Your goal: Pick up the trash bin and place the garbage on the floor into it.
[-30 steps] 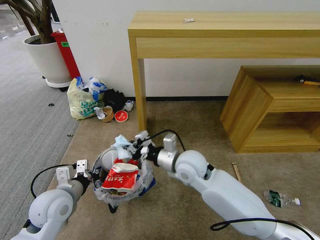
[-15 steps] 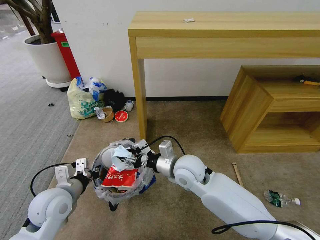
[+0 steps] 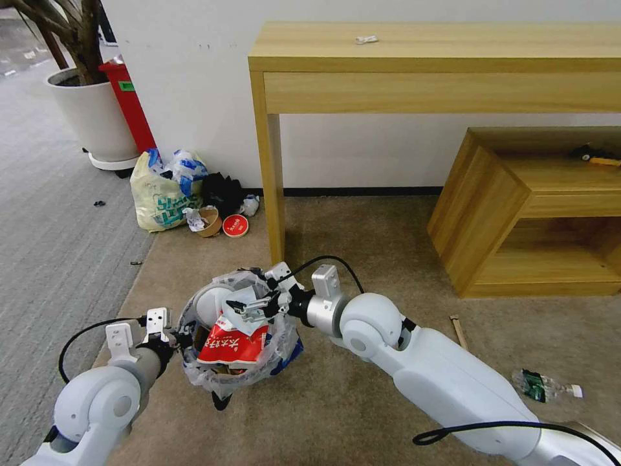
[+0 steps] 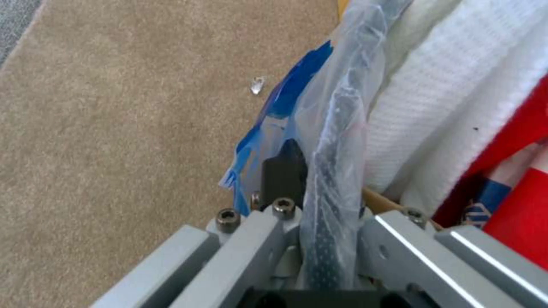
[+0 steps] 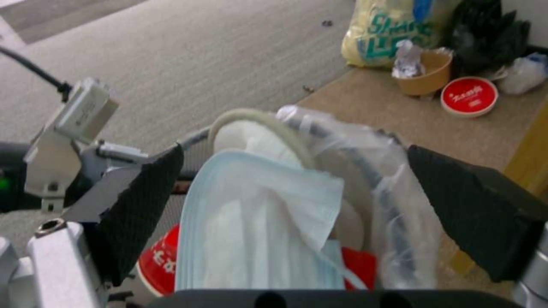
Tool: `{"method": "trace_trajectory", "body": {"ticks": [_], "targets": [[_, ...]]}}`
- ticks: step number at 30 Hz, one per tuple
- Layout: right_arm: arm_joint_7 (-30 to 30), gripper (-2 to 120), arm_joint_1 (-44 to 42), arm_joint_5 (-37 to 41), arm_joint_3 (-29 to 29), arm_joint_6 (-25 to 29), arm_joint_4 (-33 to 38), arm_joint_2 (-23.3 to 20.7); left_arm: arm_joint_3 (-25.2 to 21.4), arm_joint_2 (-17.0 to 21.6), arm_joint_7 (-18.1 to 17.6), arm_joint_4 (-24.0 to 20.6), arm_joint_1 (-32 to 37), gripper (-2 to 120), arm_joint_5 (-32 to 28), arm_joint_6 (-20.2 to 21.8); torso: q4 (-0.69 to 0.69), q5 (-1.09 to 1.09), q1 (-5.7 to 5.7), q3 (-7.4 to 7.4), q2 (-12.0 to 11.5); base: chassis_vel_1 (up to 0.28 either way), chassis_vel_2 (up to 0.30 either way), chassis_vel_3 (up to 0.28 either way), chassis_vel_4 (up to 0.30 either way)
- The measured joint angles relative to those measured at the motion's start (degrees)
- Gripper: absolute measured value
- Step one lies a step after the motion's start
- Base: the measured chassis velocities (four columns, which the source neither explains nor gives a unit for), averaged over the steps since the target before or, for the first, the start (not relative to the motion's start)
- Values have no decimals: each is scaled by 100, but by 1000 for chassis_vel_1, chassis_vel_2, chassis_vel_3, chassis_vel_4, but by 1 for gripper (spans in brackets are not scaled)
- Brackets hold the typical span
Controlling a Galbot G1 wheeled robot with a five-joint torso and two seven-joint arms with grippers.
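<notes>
Head view: the bin (image 3: pixel 236 343) hangs above the beige floor (image 3: pixel 362 246) at about 7 o'clock in the picture, just in front of the counter (image 3: pixel 440 58) leg. It is stuffed: a red wrapper (image 3: pixel 233 342), a white slipper (image 3: pixel 208 304) and a pale-blue mask (image 3: pixel 240 301) on top (the mask sits highest).

Left gripper (image 3: pixel 184 338) is at the bin's 9 o'clock edge. In the left wrist view its fingers (image 4: pixel 284 171) pinch the rim and the clear bag (image 4: pixel 331 141) between them, one finger outside the bin wall, the other inside.

Right gripper (image 3: pixel 255 309) hovers over the bin mouth, reaching in from 3 o'clock. In the right wrist view its two black fingers (image 5: pixel 143 205) are spread wide, with the mask (image 5: pixel 257 226) lying loose between them, touching neither.

Still on the floor: a plastic bottle (image 3: pixel 543 385) at 4 o'clock, well apart from the bin, and a wooden stick (image 3: pixel 460 331) just beside the low shelf (image 3: pixel 517 207). At 10 o'clock, against the wall, a pale-yellow bag (image 3: pixel 162 194) with a paper bowl (image 3: pixel 208 222) and a red lid (image 3: pixel 235 226) beside it.
</notes>
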Motion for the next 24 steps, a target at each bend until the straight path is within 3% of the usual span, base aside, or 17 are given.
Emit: {"method": "trace_trajectory", "body": {"ticks": [15, 24], "targets": [[431, 100, -569, -210, 873, 361, 208, -251, -144, -55, 21, -60, 194, 0, 37, 0, 0, 0, 0, 0, 0, 0, 0, 0, 0], [233, 100, -2364, -1947, 2622, 847, 341, -118, -260, -201, 139, -152, 405, 0, 334, 0, 0, 1, 0, -1, 0, 0, 0, 0, 0]]}}
